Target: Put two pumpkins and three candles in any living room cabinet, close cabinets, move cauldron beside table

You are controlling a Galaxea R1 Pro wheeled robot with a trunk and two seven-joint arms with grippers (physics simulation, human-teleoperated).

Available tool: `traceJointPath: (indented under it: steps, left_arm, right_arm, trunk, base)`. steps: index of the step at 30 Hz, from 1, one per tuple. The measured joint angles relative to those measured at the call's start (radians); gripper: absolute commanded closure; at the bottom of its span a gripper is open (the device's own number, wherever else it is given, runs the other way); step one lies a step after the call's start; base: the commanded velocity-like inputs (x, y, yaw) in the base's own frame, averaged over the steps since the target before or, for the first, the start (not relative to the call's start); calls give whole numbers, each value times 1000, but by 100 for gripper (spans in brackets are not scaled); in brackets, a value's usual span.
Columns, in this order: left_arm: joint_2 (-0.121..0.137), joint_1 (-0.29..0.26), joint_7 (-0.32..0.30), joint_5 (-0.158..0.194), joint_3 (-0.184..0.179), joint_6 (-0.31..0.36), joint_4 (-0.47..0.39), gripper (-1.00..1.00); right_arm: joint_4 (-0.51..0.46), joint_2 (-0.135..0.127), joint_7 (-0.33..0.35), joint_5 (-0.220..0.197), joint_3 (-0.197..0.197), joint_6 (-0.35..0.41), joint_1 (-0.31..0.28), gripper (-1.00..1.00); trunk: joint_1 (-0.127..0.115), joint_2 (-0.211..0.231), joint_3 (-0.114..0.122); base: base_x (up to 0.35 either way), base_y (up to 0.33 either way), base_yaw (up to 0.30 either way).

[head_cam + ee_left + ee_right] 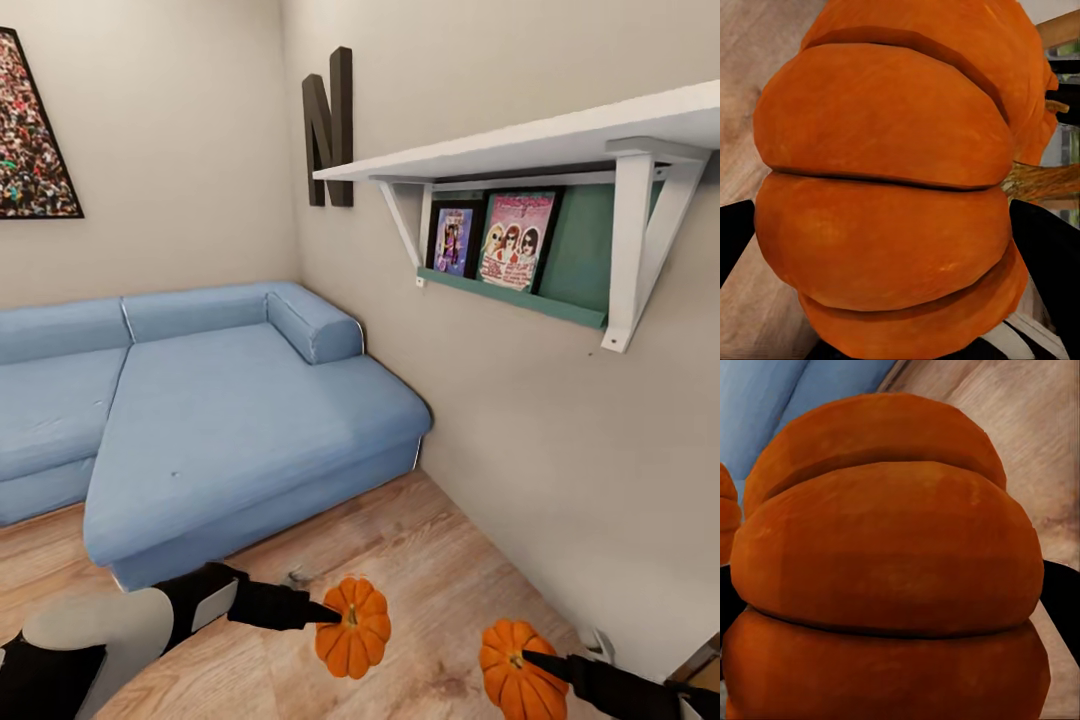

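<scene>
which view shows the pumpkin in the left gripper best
The head view: the left gripper's pumpkin shows whole, stem up, held above the wood floor. The left wrist view gives only its ribbed side up close; the right wrist view catches an orange sliver at the frame's edge.

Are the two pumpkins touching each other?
Apart. In the head view, bare wood floor shows between the left pumpkin and the right pumpkin, each held in its own jaws.
</scene>
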Motion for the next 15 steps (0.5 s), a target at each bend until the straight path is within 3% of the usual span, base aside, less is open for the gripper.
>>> traceJointPath:
  steps: [5, 9, 15]
  left_arm:
    - [1, 48, 1, -1, -7, -16, 6, 100]
    - [1, 88, 0, -1, -5, -62, 48, 100]
    - [0, 122, -2, -1, -2, -70, 62, 100]
  right_arm:
    - [38, 0, 13, 40, 8, -52, 2, 100]
    - [46, -1, 96, 47, 2, -64, 2, 100]
    - [75, -1, 118, 49, 2, -106, 9, 100]
  trunk:
    - [-19, 35, 8]
    - [-35, 63, 14]
    - [-58, 105, 23]
  base:
    - [0, 0, 0]
    - [0, 0, 0]
    - [0, 0, 0]
